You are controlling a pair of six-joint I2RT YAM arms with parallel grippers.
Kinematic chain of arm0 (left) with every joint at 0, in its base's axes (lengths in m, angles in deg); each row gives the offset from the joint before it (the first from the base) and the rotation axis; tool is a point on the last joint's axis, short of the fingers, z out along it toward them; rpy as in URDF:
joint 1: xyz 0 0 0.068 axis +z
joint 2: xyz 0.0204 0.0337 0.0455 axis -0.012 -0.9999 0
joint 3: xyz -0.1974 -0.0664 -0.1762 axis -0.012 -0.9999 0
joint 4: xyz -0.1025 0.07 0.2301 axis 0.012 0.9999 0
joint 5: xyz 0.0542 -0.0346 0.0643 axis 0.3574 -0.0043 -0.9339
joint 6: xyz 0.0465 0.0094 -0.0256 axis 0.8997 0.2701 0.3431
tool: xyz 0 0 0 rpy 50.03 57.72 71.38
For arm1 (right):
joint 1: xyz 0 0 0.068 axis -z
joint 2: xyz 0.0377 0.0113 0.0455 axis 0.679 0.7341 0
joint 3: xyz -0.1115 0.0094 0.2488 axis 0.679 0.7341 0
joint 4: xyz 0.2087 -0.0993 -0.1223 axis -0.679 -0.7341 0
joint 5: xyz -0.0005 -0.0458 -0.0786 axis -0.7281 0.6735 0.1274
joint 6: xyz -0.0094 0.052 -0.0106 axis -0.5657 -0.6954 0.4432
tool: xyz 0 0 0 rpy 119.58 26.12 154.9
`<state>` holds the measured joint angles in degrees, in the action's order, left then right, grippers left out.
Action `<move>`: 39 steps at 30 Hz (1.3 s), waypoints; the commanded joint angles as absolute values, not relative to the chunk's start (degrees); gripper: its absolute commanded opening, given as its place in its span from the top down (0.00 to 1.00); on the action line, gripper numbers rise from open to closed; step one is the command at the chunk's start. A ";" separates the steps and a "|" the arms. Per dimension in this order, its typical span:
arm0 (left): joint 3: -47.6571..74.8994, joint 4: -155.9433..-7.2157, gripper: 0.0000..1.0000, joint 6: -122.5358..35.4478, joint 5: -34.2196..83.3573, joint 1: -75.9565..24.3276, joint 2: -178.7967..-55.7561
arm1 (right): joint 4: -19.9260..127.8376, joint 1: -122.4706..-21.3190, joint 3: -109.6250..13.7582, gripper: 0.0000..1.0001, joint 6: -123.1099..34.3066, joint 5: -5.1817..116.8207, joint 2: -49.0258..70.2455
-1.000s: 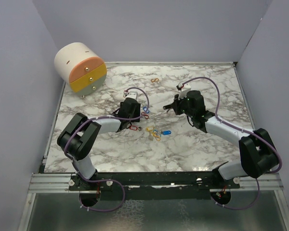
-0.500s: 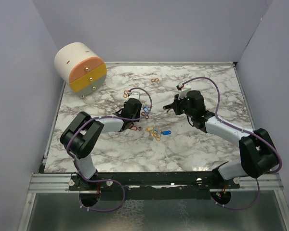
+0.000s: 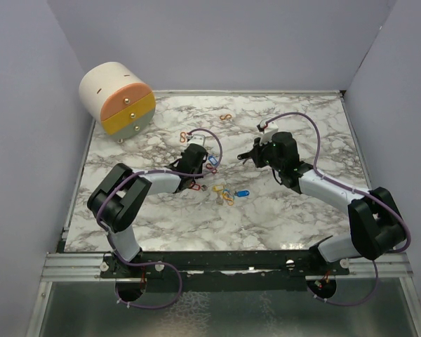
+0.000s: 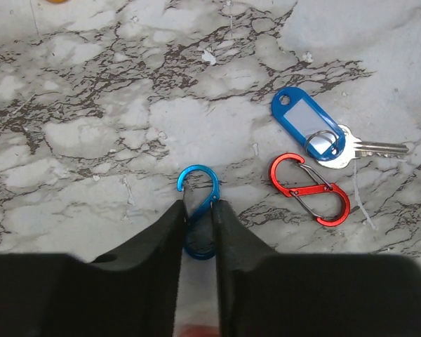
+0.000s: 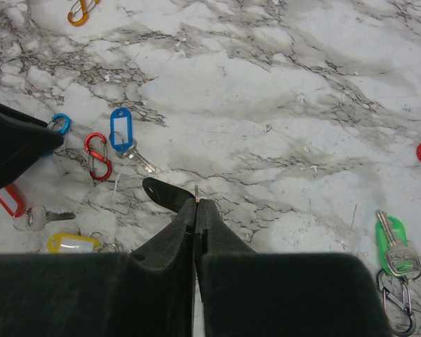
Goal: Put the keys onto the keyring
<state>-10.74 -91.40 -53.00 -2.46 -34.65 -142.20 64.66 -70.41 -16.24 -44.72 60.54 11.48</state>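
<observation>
The left gripper (image 4: 198, 215) is pinching a blue metal S-shaped clip (image 4: 198, 184) on the marble table (image 4: 91, 140), a blue-tagged silver key (image 4: 310, 132) is lying just beside a red metal S-shaped clip (image 4: 310, 188), and the right gripper (image 5: 196, 205) is hovering clenched.

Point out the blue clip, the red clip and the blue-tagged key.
blue clip (image 4: 196, 168): left wrist view, top of its upper loop.
red clip (image 4: 274, 175): left wrist view, its left loop.
blue-tagged key (image 4: 306, 125): left wrist view, the tag's white label.
</observation>
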 commanded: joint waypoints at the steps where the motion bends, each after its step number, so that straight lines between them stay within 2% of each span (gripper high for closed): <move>1: -11.62 -87.78 0.88 -52.76 -3.20 -34.97 -142.94 | 64.64 -70.54 -16.18 1.00 -44.00 59.77 10.37; 3: -11.46 -87.83 0.95 -52.46 -3.25 -34.96 -142.59 | 64.60 -70.53 -16.23 1.00 -43.92 59.62 10.55; 6: -11.52 -88.09 1.00 -51.98 -3.17 -34.93 -140.70 | 64.49 -70.59 -16.41 1.00 -43.32 58.45 10.84; 13: -11.12 -88.59 1.00 -50.08 -0.05 -34.91 -134.00 | 64.02 -73.52 -18.02 1.00 -39.19 55.31 14.17; 22: -10.10 -89.71 1.00 -50.29 5.79 -35.62 -127.89 | 63.29 -77.57 -20.31 1.00 -36.84 56.91 17.64; 39: -7.94 -91.74 1.00 -51.39 12.92 -40.01 -128.25 | 71.44 -81.15 -16.75 1.00 -31.66 54.98 17.21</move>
<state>-10.17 -89.43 -50.93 9.94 -38.82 -128.78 66.93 -80.42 -18.08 -33.58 56.54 17.97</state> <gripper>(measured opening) 0.027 0.008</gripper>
